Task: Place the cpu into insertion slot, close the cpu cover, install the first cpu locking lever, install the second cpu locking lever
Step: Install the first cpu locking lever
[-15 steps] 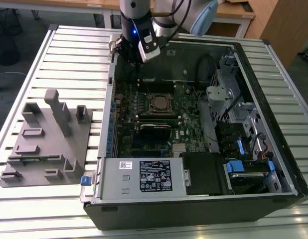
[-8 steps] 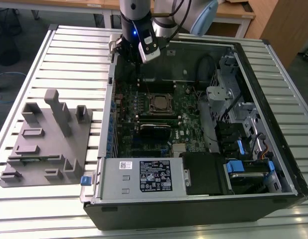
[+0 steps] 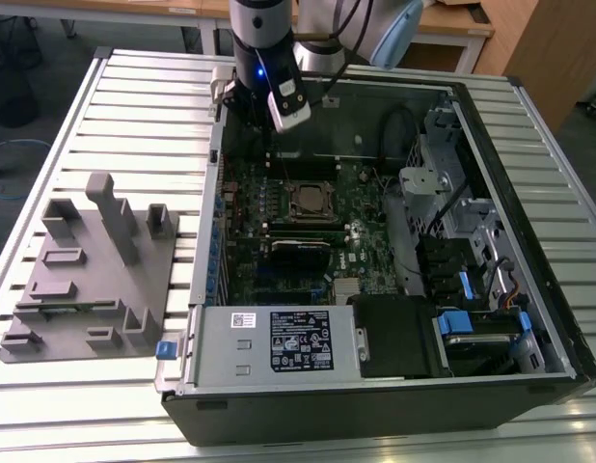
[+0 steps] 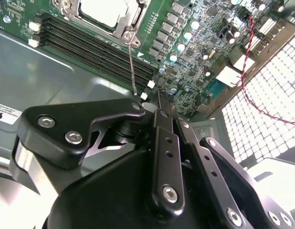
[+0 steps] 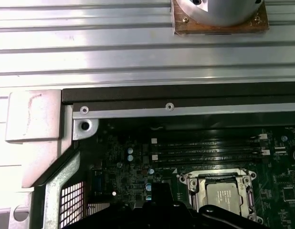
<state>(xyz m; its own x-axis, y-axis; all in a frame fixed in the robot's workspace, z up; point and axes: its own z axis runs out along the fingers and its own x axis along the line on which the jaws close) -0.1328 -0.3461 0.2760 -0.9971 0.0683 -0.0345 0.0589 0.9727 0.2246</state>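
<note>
At the near edge of the bench (image 3: 76,405) stands the open computer case (image 3: 375,415). A labelled power supply box (image 3: 279,340) runs along the case's near wall. A grey fixture (image 3: 86,275) sits on the bench beside the case, at the exterior view's left.

Farther in lies the green board (image 3: 365,241), and near its middle the insertion slot (image 3: 293,198). The cpu (image 5: 227,195) lies seated in the slot, silver top upward. The cpu cover (image 5: 197,183) is folded down flat around it, so the chip shows through the window.

In the second wrist view a thin wire locking lever (image 4: 132,62) reaches from the cover's corner across the black memory slots (image 4: 90,47). Its free end stops just short of the gripper's tips. Whether it is latched cannot be told.

The gripper (image 4: 167,102) hangs over the board's far corner at the exterior view's left, close to the case's far wall. Its fingers (image 4: 164,143) are drawn together with nothing seen between them. It stands apart from the cpu, beyond the memory slots, and nearest to the lever's end. In the exterior view the gripper (image 3: 262,123) sits just past the slot, toward the far edge.
</note>
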